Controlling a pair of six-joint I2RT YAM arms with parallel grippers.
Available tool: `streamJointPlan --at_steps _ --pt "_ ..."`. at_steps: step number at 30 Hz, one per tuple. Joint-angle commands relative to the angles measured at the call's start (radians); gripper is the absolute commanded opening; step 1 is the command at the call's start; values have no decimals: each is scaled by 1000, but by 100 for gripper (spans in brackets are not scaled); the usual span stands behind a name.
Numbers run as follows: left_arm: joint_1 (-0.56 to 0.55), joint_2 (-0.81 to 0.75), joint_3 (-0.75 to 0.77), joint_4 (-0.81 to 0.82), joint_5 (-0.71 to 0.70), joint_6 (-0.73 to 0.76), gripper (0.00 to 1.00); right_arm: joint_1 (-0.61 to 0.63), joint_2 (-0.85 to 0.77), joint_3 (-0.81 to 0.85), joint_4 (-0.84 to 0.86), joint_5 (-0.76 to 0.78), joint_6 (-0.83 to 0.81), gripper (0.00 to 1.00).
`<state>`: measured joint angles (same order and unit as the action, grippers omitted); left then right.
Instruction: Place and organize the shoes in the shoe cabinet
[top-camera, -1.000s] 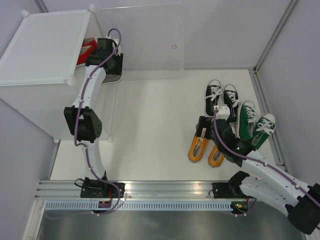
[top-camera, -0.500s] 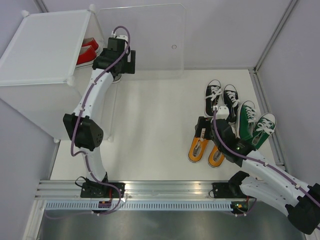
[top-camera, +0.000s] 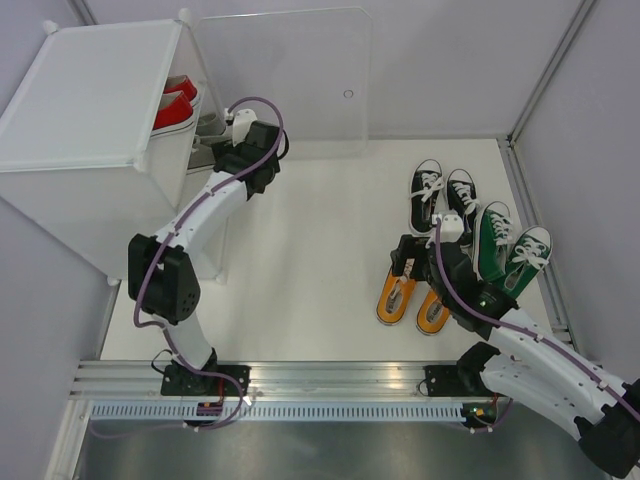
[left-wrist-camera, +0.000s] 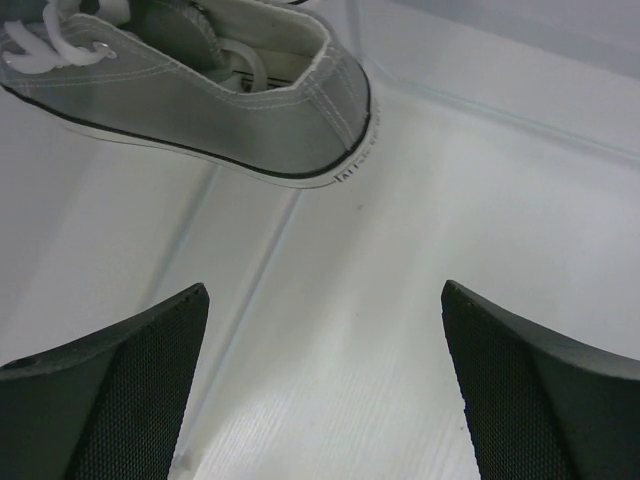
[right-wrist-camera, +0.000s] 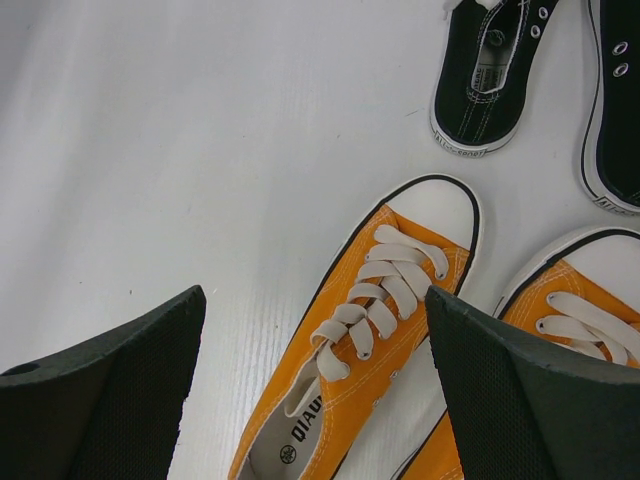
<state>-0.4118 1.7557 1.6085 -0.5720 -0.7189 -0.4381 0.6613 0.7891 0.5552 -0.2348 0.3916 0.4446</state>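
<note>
Top external view, contents as laid out:

1. Large translucent white plastic shoe cabinet (top-camera: 90, 95) with round corner connectors. It stands at the far left of the white table (top-camera: 300, 250). Its clear door panel (top-camera: 285, 60), pierced by one small round hole, stands open to the right of the box, along the back wall.
2. Pair of red canvas sneakers (top-camera: 172, 108) with white soles. They sit side by side on an upper shelf at the cabinet's open front.
3. Grey canvas sneaker (left-wrist-camera: 230, 110) with white laces and sole. In the left wrist view it rests on a pale cabinet panel, side toward the camera. It lies ahead and to the left of the fingers and is not touched.
4. Left gripper (left-wrist-camera: 322, 290): just outside the cabinet's open front. Its fingers are spread wide with nothing between them.
5. Pair of orange canvas sneakers (top-camera: 398, 297) with white laces and toe caps. They lie side by side on the right half of the table, toes pointing away from the arm bases.
6. Pair of black canvas sneakers (top-camera: 427, 190) with white laces. They lie side by side just beyond the orange pair, heels toward the orange toes.
7. Pair of green canvas sneakers (top-camera: 492, 240) with white laces. They lie at a slant to the right of the black and orange pairs, near the table's right edge.
8. Right gripper (right-wrist-camera: 312, 290): over the left orange sneaker. Its fingers are wide apart on either side of the laces and grip nothing.
</note>
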Motion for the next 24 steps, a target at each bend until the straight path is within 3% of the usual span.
streamJointPlan --at_steps 1,14,24 --pt "8 31 2 142 -192 -102 100 6 -21 -6 43 -7 -4 93" --pt "99 217 146 156 -191 -105 100 46 -11 -14 52 16 -10 93" --pt "180 232 179 155 -169 -47 97 60 1 -15 61 18 -14 92"
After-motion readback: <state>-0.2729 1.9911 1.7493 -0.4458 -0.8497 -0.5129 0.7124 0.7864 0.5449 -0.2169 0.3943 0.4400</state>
